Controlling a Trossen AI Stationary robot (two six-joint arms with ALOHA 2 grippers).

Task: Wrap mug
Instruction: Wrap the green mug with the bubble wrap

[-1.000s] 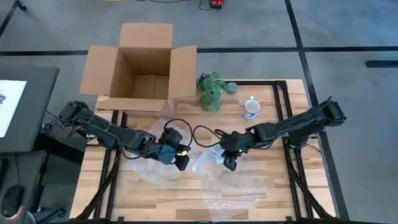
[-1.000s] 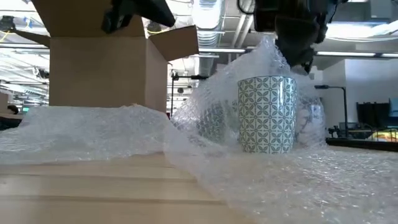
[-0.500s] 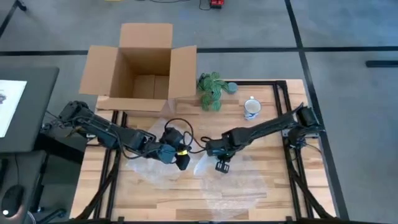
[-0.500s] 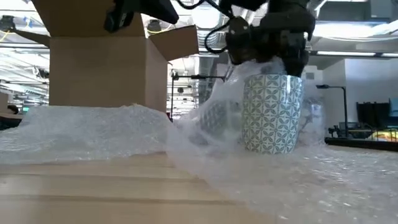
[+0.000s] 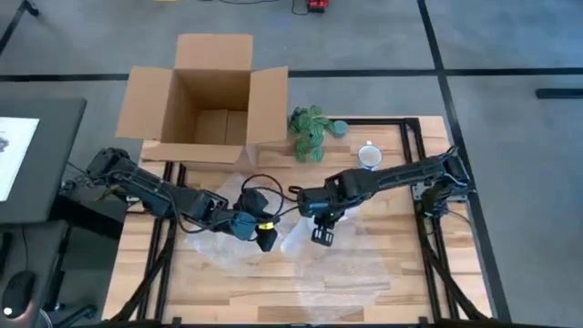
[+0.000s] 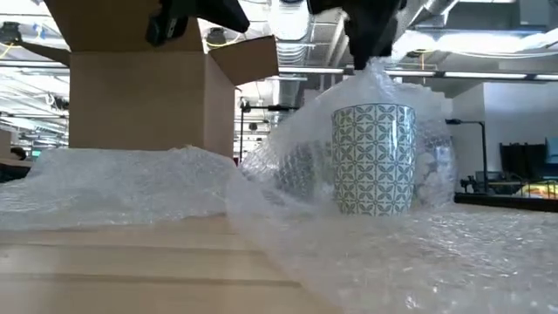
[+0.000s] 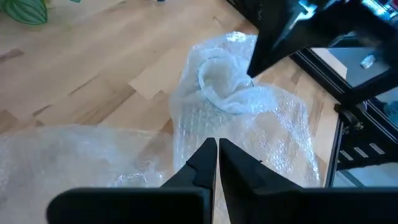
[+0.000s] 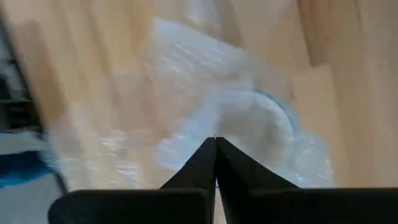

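Mug [image 6: 374, 159] stands upright on the bubble wrap [image 6: 122, 187] near the middle of the tabletop [image 5: 401, 273], a fold of the sheet draped up over its rim and far side. Your right hand [image 5: 322, 235] hovers just above it, fingers pressed together on a pinch of that fold, as the low view and right wrist view suggest. Your left hand [image 5: 265, 239] hovers high above the table, well to the left of the mug, fingers pressed together; I cannot tell whether any wrap lies between them.

Handling, by judgement: the mug is ceramic, hard, fairly heavy and breakable, and it may tip if the sheet is dragged sideways. The wrap is light, limp and slippery, and springs back when released. Take it by its free edge, not the mug.

Surroundings: an open cardboard box [image 5: 210, 96] stands at the far edge, a small green plant [image 5: 309, 132] beside it, and a second mug [image 5: 369, 158] beyond the right arm. All are well apart from the work. The loose wrap spread toward the left arm is the likeliest snag.
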